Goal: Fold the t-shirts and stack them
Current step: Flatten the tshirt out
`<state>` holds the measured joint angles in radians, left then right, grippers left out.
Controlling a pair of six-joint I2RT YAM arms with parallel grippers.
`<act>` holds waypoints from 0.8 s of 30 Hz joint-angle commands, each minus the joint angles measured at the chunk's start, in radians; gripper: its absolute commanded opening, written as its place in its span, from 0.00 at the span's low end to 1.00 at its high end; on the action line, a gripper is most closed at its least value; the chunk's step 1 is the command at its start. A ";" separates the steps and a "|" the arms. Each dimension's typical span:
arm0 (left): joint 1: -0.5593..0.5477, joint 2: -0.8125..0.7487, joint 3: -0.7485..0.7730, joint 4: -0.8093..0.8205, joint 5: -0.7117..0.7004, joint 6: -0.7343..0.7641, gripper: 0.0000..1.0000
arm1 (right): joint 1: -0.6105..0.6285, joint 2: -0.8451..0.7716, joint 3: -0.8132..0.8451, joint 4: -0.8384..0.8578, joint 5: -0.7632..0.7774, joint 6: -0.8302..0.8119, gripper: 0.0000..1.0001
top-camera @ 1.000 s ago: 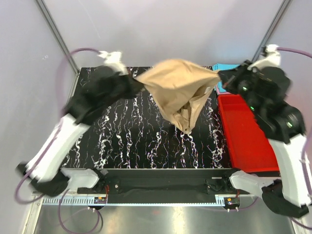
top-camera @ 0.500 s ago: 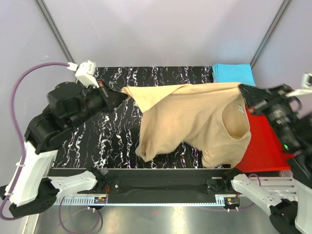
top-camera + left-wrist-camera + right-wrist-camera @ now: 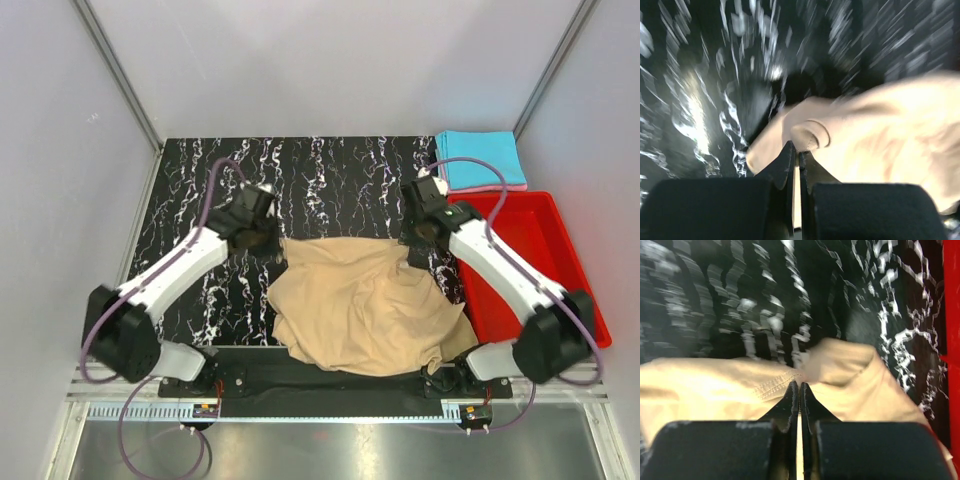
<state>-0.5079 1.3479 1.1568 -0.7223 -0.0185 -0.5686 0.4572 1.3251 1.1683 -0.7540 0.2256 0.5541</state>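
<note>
A tan t-shirt (image 3: 365, 305) lies crumpled on the black marbled table (image 3: 330, 170), its near edge hanging over the table's front. My left gripper (image 3: 272, 243) is shut on the shirt's far left corner, and the left wrist view shows its jaws (image 3: 796, 147) pinching a fold of tan cloth (image 3: 880, 125). My right gripper (image 3: 415, 245) is shut on the far right corner, its jaws (image 3: 799, 385) closed beside a stitched hem of the shirt (image 3: 715, 385). A folded cyan t-shirt (image 3: 478, 158) lies at the back right on a pink one (image 3: 495, 187), of which only an edge shows.
A red plastic bin (image 3: 520, 250) stands along the table's right side, close to my right arm; its wall (image 3: 955, 300) shows in the right wrist view. Grey walls and metal posts enclose the table.
Both arms have swung the tan t-shirt down from the air onto the table. The grippers came low and toward the middle, still holding the shirt's corners.
</note>
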 commanded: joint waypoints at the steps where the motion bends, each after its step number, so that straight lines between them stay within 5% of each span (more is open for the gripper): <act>1: -0.001 0.019 -0.109 0.165 0.155 0.006 0.00 | -0.020 0.075 0.031 -0.012 0.092 0.003 0.00; 12: 0.034 0.126 -0.126 0.241 0.239 -0.017 0.00 | -0.132 0.379 0.310 0.077 0.029 -0.106 0.03; 24: 0.040 0.178 -0.071 0.258 0.290 -0.027 0.00 | -0.134 0.474 0.439 0.067 -0.042 -0.143 0.00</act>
<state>-0.4747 1.5337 1.0218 -0.5022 0.2363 -0.5854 0.3271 1.8042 1.5528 -0.7044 0.1947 0.4393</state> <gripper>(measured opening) 0.025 0.022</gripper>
